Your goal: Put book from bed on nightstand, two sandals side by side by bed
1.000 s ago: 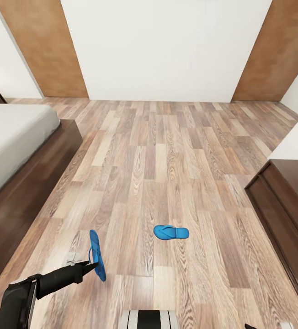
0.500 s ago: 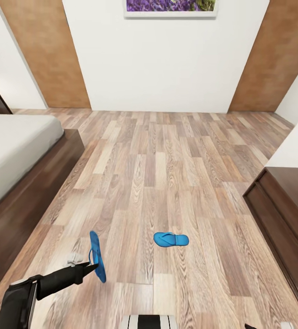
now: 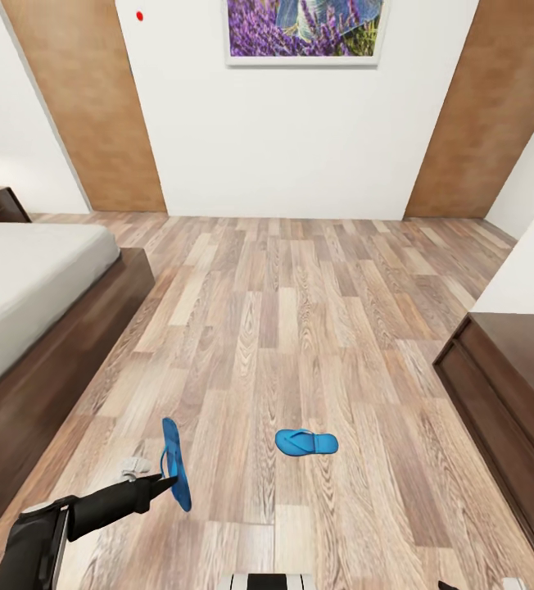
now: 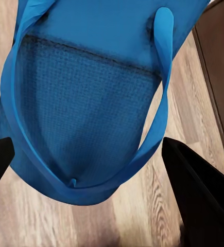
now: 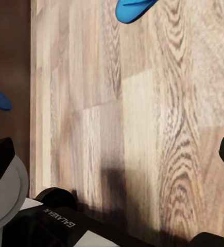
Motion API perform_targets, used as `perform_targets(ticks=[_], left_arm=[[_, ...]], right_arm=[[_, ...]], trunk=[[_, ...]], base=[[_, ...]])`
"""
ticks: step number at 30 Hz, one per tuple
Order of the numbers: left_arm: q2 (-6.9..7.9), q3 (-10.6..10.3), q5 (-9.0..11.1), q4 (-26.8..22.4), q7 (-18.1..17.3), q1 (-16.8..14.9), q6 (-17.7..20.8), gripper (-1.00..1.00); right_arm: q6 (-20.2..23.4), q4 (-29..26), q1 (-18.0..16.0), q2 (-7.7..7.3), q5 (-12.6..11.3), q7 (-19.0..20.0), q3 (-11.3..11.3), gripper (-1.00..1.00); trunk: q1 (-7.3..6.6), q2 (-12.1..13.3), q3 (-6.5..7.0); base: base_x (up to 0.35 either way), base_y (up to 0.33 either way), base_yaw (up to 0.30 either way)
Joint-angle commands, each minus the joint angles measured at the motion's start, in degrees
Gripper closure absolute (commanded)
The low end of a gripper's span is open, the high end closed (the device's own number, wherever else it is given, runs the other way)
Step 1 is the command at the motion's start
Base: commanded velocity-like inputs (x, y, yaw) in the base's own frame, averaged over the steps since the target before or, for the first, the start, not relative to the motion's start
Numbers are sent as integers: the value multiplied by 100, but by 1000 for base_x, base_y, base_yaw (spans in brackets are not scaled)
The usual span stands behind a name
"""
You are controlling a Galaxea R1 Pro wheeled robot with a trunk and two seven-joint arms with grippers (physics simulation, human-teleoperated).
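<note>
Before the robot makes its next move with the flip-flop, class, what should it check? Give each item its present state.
1. Held sandal in the left gripper: ok; in the left wrist view it sits between the fingers.
2. Held sandal off the floor: ok, it stands on edge in the air.
3. Other sandal located: ok, flat on the floor, apart from the held one.
4. Bed located: ok, at the robot's left.
5. Sandals side by side by the bed: not ok.
6. Right gripper free: ok.
</note>
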Motion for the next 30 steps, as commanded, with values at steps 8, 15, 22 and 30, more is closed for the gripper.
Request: perform_targets(ticks=[8, 15, 22, 30], left_arm=[[-5, 9, -45, 941, 646, -6, -601, 100], [19, -5, -45, 2161, 1770, -6, -1592, 100], [21, -18, -45, 2549, 2152, -6, -1838, 100], [10, -20, -45, 2590, 2183, -6, -1936, 100]], right_arm=[[52, 4, -2, 3, -15, -287, 9, -100], [52, 2, -2, 14, -14, -1454, 22, -100], [52, 109, -2, 20, 71, -1697, 28, -100], [45, 603, -2, 22, 182, -1723, 21, -100]], trunk=[[-22, 9, 173], [-40, 18, 329], [-58, 28, 484], [-78, 38, 661]], base=[[0, 0, 0], [0, 0, 0], [0, 0, 0], [0, 0, 0]])
